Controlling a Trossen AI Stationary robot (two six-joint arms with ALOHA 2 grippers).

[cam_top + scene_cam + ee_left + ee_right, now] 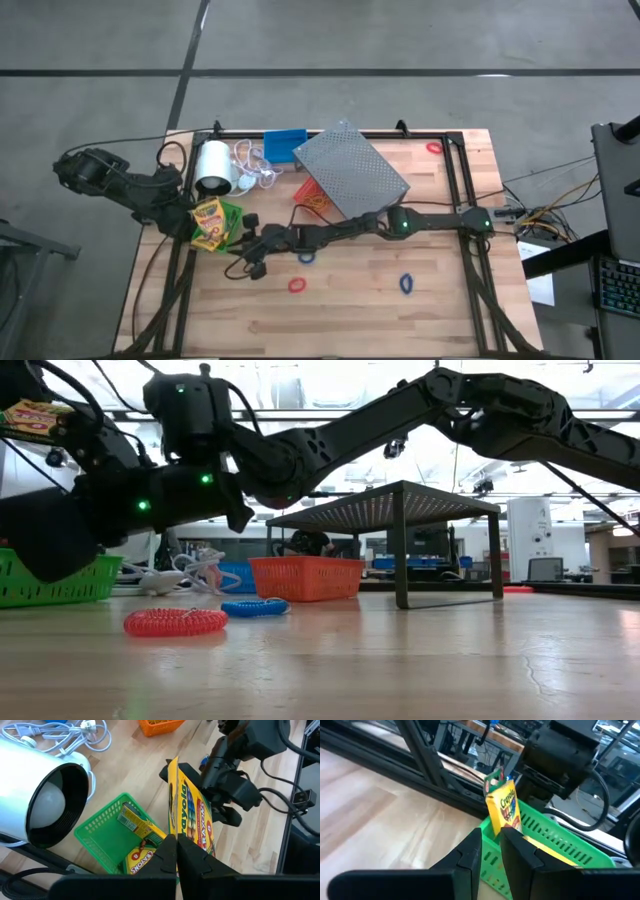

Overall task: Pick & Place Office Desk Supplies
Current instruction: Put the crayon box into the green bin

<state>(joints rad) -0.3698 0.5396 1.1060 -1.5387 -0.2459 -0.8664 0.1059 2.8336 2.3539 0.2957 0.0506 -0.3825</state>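
Left gripper is over the green bin at the desk's left side, its fingers clenched on the bottom edge of a flat cardboard crayon box, yellow with green trim and printed lettering, held upright on its narrow side. A second crayon box of the same print lies slanted inside the green bin, one end raised against the wall. The bin is rectangular moulded plastic with slotted lattice walls.

Right gripper reaches across the desk from the right, at the green bin's near wall. Its two dark fingers stand a narrow gap apart and nothing shows between them; the held box stands just beyond their tips.

Other supplies: a red-orange lattice bin sits partly under the grey perforated metal rack, and a blue bin is at the far edge. Coiled ring bands lie loose on the pale wood planks: a red one and a blue one near the arms, another blue further right, another red at the far right corner. A white cylinder with coiled cord lies beside the green bin.
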